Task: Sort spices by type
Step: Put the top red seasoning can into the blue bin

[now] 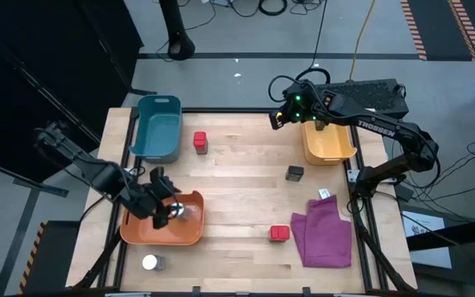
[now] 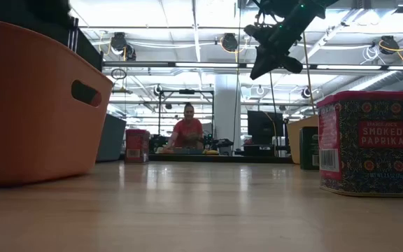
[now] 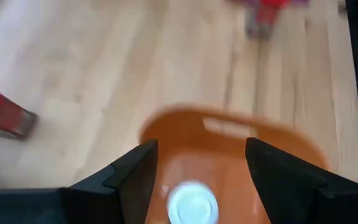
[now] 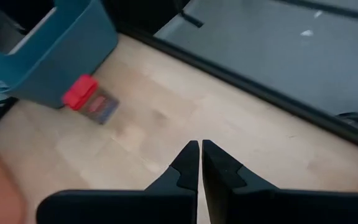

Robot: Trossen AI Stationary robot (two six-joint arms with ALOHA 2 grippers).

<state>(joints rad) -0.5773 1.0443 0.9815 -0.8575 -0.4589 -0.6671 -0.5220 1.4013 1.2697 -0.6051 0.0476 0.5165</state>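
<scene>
The left gripper [image 1: 165,206] hangs over the shallow orange plastic bin [image 1: 190,235], its dark fingers [image 3: 135,177] spread wide. Directly below them a clear jar with a white round lid [image 3: 192,203] sits inside the bin, untouched by either finger, so it looks to be set down and let go. I judge that one spice is sorted so far.

Outside the orange bin, close to its near left corner, the second clear white-lidded jar [image 1: 151,263] waits on the pale wooden table [image 1: 237,177]. To the bin's right, a red boxy spice tin [image 1: 279,234] stands just beside a crumpled purple cloth [image 1: 324,235]. Beyond the orange bin, a second red boxy tin [image 1: 200,143] stands next to the deep blue-grey plastic bin [image 1: 158,128], outside its wall. Farther right of the orange bin, a dark grey boxy tin [image 1: 294,173] stands in the open, near the yellow plastic bin [image 1: 330,146]. I cannot find the other grey tin; it may lie in the yellow bin under the arm, but that is hidden.

The right gripper [image 1: 277,120] hovers at the table's far edge, beside the yellow bin and well apart from the orange one, fingers pressed together on nothing.

By my reckoning, at least four containers remain: the loose jar belongs with its twin, and the red pair and the grey tin need bins.
</scene>
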